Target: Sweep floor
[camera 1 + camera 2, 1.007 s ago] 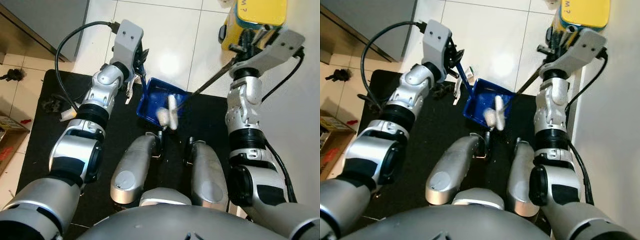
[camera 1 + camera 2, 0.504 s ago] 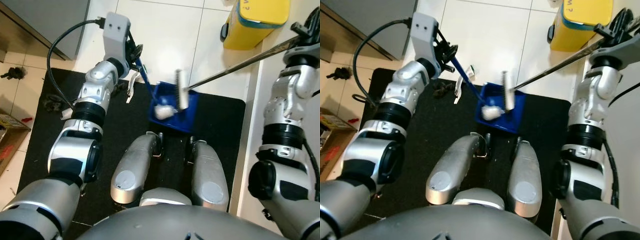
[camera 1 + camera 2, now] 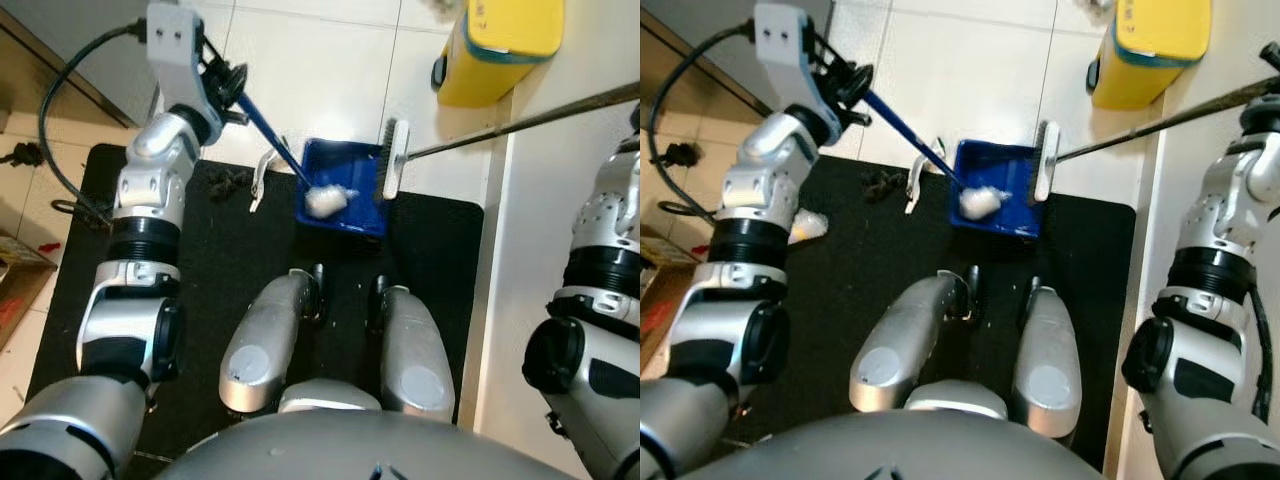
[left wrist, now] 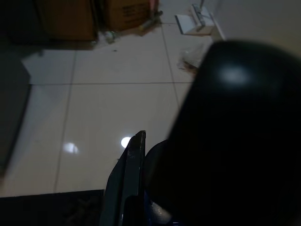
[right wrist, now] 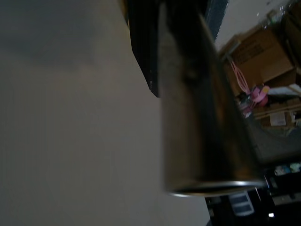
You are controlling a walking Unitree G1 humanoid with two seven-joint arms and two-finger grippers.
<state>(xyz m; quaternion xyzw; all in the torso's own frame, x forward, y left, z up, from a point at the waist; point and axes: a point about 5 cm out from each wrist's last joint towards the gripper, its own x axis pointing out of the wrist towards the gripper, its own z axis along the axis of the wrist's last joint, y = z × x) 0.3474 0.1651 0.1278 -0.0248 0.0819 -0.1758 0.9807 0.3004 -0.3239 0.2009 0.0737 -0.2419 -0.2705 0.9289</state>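
Observation:
A blue dustpan (image 3: pixel 352 166) rests on the black mat (image 3: pixel 200 280) and holds a white crumpled wad (image 3: pixel 322 200). Its long blue handle (image 3: pixel 268 132) slants up to my left gripper (image 3: pixel 225 88), which is shut on it, high at the left. The broom head (image 3: pixel 393 172) stands at the pan's right rim. Its metal pole (image 3: pixel 520 122) runs off to the right, where my right gripper (image 3: pixel 1268 70) is shut on it. In the right wrist view a black finger (image 5: pixel 141 52) lies along the pole (image 5: pixel 197 108).
A yellow bin (image 3: pixel 500 45) stands on the white tiles beyond the pan. A white clip-like piece (image 3: pixel 260 178) and dark debris (image 3: pixel 230 180) lie on the mat's far edge. My legs (image 3: pixel 270 340) are just on the near side of the pan. A grey cabinet (image 3: pixel 70 40) is at far left.
My left arm has swung up and to the left with the dustpan handle. The broom head has slid from over the wad to the pan's right rim as my right arm drew away rightward.

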